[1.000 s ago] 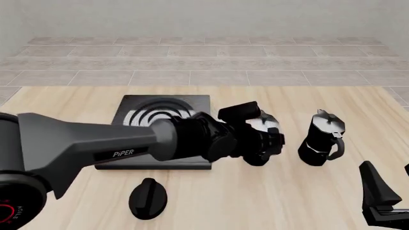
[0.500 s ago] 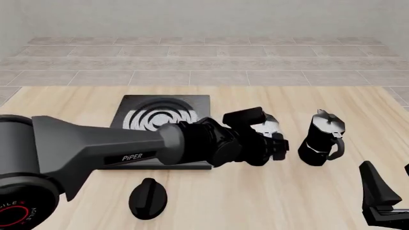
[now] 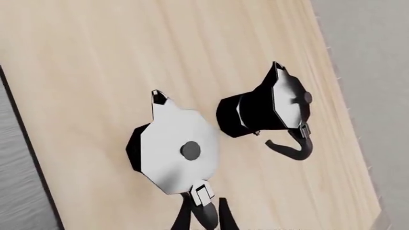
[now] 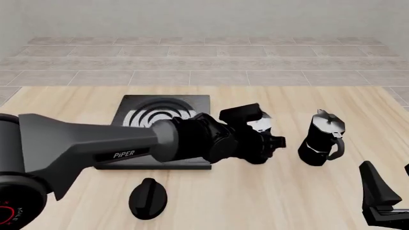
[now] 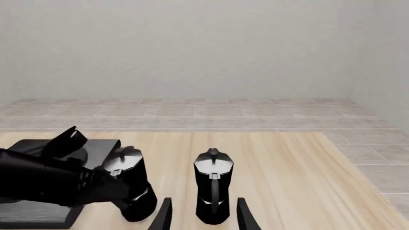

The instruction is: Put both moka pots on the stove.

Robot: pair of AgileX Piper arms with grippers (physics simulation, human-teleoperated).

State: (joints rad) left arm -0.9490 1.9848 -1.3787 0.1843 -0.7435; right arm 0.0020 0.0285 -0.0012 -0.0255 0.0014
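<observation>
Two glossy black moka pots with silver lids stand right of the stove (image 4: 142,106), a black slab with silver rings. My left gripper (image 4: 273,142) reaches across to the nearer moka pot (image 4: 258,125). In the left wrist view its fingers (image 3: 181,216) close in on either side of that pot's handle (image 3: 203,195), below the lid (image 3: 176,151). This pot leans slightly in the right wrist view (image 5: 131,189). The other moka pot (image 4: 321,139) stands upright and free (image 3: 265,109). My right gripper (image 4: 388,179) waits open near the front right; the free pot (image 5: 213,191) lies ahead between its fingers (image 5: 164,215).
A black oval knob (image 4: 148,197) lies on the wooden table (image 4: 268,191) in front of the stove. The left arm's body (image 4: 96,143) covers the stove's front half. The table's right edge (image 3: 357,143) runs close behind the free pot.
The left arm dipped forward onto the near pot, then drew back up and left. That pot's lid now sits a little further left, toward the stove. The right gripper has not moved.
</observation>
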